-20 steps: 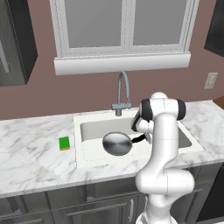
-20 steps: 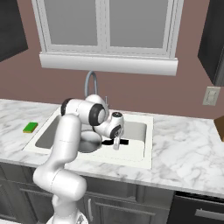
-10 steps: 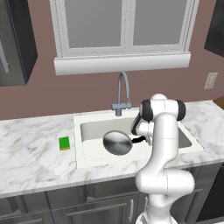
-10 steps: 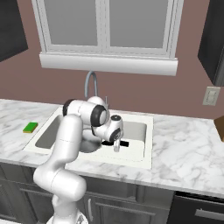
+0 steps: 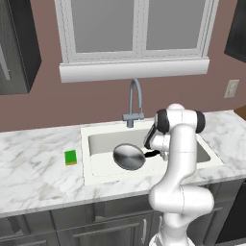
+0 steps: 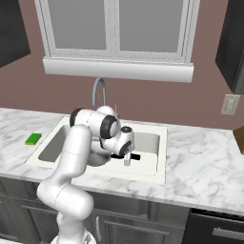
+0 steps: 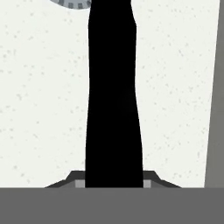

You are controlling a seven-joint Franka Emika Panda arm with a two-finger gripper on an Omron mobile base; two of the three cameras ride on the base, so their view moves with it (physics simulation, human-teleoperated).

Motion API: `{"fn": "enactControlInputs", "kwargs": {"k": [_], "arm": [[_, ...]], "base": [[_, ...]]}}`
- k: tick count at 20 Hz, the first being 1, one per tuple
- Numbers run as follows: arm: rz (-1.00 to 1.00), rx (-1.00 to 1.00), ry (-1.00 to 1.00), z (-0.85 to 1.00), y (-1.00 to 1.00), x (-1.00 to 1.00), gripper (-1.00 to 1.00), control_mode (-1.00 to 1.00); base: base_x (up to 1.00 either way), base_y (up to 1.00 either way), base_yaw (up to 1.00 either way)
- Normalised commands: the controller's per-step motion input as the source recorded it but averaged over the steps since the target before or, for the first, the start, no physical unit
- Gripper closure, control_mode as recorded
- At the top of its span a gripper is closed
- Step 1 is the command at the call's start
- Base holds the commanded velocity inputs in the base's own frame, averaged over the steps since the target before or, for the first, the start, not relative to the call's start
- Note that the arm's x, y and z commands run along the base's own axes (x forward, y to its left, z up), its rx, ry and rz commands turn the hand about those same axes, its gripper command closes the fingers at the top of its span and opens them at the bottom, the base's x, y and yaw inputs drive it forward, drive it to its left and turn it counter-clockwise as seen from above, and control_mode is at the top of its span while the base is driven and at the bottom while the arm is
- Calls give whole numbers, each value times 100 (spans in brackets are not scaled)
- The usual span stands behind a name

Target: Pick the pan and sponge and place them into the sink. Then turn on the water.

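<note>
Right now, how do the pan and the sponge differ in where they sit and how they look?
The pan is in the sink; the sponge lies on the counter left of the basin. The pan is round, silver-grey and larger; the sponge is small, rectangular and green. The gripper is at the pan's black handle; nothing is near the sponge.

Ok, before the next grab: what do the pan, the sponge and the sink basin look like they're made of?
The pan looks like polished metal: silver-grey with a bright sheen, on a matte black handle that could be plastic or coated metal. The sponge looks like soft foam: flat bright green with a yellowish lower layer and no shine. The sink looks like white enamel or composite, finely speckled up close; which one is unclear.
</note>
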Motion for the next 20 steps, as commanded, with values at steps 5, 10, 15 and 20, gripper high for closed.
{"fn": "enactControlInputs", "kwargs": {"k": [5,10,15,20], "arm": [[0,4,0,11,-1,7,-100,-100],[0,4,-1,21,-1,2,-100,-100],[2,5,-2,31,0,0,-100,-100],[2,4,-2,33,0,0,-100,-100]], "base": [[0,0,0],[0,0,0],[0,0,0],[0,0,0]]}}
